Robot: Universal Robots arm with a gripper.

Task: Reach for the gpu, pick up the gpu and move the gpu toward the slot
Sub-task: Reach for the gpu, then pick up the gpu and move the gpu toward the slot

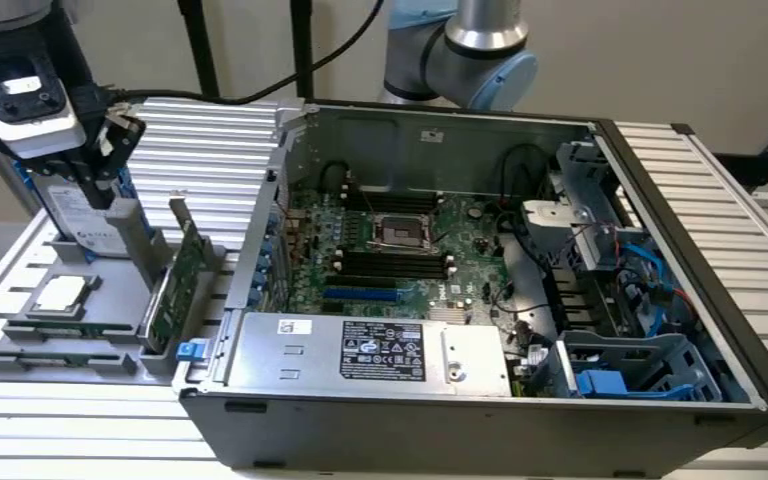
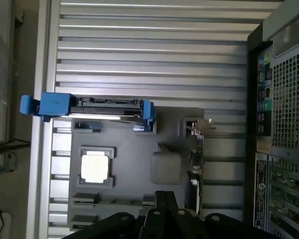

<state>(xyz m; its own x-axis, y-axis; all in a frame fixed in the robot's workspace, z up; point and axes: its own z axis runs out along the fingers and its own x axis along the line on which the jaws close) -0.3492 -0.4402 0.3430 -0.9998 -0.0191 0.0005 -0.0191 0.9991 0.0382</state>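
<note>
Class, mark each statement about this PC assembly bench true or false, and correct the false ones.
1. The gpu stands on edge in the gray holder. True.
2. The gripper is holding the gpu. False: it hangs above the hard drive, apart from the gpu.
3. The processor chip lies flat in the holder. True.
4. The computer case is closed. False: its side is open and the motherboard shows.
</note>
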